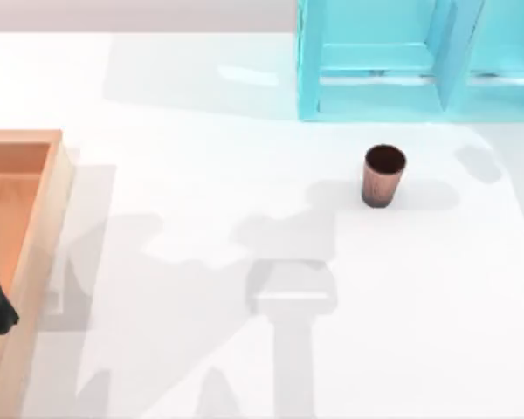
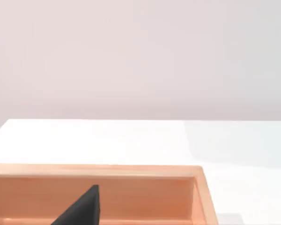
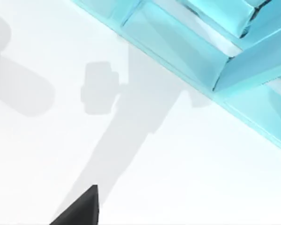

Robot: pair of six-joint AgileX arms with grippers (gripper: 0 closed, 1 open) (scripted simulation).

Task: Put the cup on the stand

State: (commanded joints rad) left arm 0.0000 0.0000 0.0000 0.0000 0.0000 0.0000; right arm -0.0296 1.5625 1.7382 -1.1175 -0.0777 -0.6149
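- Right now the cup [image 1: 383, 175] is standing upright on the white table [image 1: 244, 175], right of centre in the top view, its dark inside facing up.
- It is sitting near the stand [image 1: 380, 61] but apart from it, with a strip of bare table lying between the two.
- The stand is occupying the far right part of the table in the top view; its turquoise posts and shelf boards are also showing in the right wrist view [image 3: 187, 42].
- A wooden box [image 1: 22, 227] with raised rims is resting at the table's left edge, well apart from the cup.
- The left arm is hanging over that box, showing as a dark shape at the left edge of the top view; its wrist view is looking along the box's rim [image 2: 107, 171].
- The right arm's wrist view is looking down on bare table beside the stand.
- How either gripper's jaws are standing I cannot tell; nothing is touching the cup.
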